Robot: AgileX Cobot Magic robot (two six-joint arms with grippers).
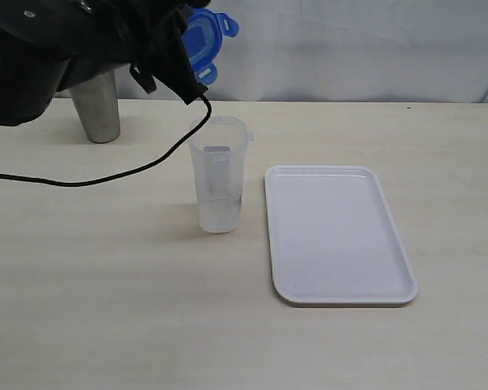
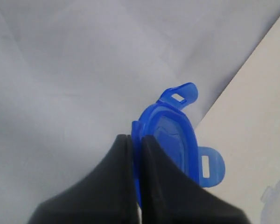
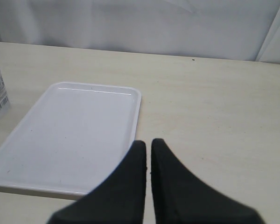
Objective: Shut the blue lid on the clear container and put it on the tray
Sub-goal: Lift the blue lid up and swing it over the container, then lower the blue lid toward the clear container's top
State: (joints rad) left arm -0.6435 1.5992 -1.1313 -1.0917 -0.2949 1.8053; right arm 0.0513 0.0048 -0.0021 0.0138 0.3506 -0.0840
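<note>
Pinching glossy blue lid (image 2: 172, 130) edgewise: left end effector (image 2: 135, 138); right end effector (image 3: 148, 142) closed, empty (translucent tapered clear container (image 1: 218, 183) upright).

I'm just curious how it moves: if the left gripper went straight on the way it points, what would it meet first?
Probably the white backdrop. The left gripper, shut on the blue lid, aims at it, though depth is unclear.

One lid (image 1: 206, 39), one container (image 1: 218, 183), one tray (image 1: 337, 236), one cup (image 1: 98, 110).
</note>
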